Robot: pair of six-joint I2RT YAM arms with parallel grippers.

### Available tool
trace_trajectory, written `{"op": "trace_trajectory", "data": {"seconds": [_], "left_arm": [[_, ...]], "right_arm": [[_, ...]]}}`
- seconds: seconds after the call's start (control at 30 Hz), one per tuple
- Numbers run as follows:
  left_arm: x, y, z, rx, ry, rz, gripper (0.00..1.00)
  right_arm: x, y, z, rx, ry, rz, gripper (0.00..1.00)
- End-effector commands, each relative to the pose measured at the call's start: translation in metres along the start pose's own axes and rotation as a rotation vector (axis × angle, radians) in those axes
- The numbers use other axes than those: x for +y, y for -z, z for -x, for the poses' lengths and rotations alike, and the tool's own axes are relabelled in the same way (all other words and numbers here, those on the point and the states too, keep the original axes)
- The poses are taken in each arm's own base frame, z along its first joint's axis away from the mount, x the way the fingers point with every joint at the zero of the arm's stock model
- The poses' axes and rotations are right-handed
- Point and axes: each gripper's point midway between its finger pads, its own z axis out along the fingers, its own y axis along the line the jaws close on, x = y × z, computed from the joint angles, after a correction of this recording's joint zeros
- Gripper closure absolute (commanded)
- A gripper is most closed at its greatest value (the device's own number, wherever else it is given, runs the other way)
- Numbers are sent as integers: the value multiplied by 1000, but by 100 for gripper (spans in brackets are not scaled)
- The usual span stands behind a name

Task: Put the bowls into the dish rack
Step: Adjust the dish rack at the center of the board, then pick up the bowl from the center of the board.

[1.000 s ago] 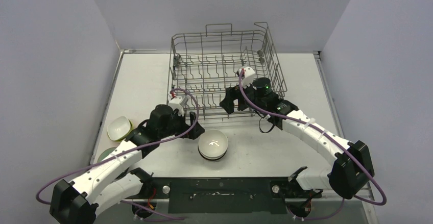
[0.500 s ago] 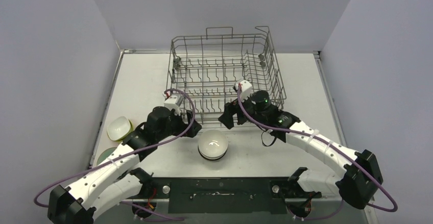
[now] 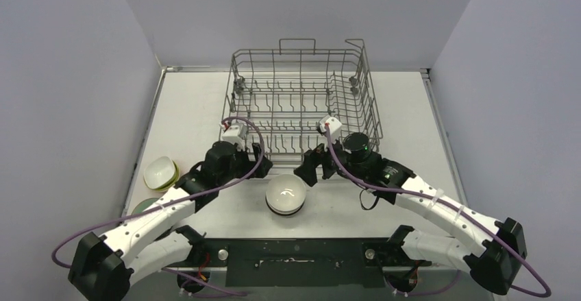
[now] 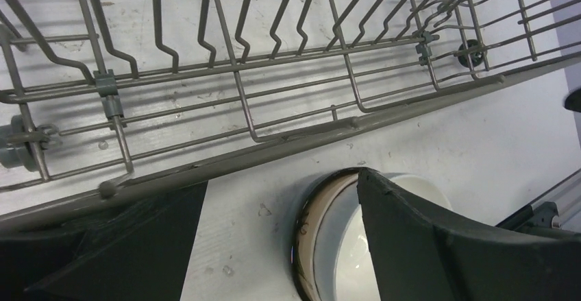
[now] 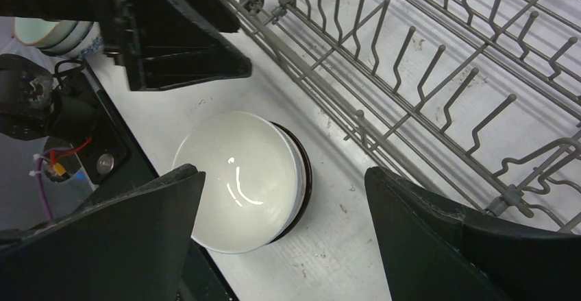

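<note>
A large square grey wire dish rack [image 3: 288, 102] sits far back on the white bench [image 3: 199, 109]. Just before its near rail, a glossy white round bowl [image 3: 286, 191] rests nested in a dark-rimmed bowl [image 5: 302, 171]. The left jaws and the right jaws hang low on either side of this stack, both spread wide and empty, the rail close behind them. By the bench's left edge, well apart, a pale bowl [image 3: 160, 172] and a pale green bowl [image 3: 140, 208] lie beside the left arm [image 3: 154, 215]

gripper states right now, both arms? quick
Left gripper: open, holding nothing.
Right gripper: open, holding nothing; white bowl not gripped.
</note>
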Motion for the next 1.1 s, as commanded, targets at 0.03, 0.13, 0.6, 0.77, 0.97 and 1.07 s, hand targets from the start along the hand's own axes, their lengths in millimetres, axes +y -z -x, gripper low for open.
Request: {"op": "trace_trajectory", "data": {"seconds": [0.03,0.13,0.6,0.77,0.97,1.07], "left_arm": [[-33,-23,42,-114,42,-100,22],[-40,-35,52,-126,56,-114,23],[-44,-40,60,-115,32,-108,20],[-31,-15,47,-116,51,-94,16],[-16,15,29,-85,68,-68,13],[-8,27,24,-76,69,-37,12]], "right_arm": [[16,10,4,-28,4,63,8],[19,12,1,-29,-4,73,8],[-4,-14,-53,161,-59,-25,18],[-5,-26,-65,207,-42,-26,24],[-1,-45,-74,266,0,-14,39],[1,-50,-74,275,37,-31,54]]}}
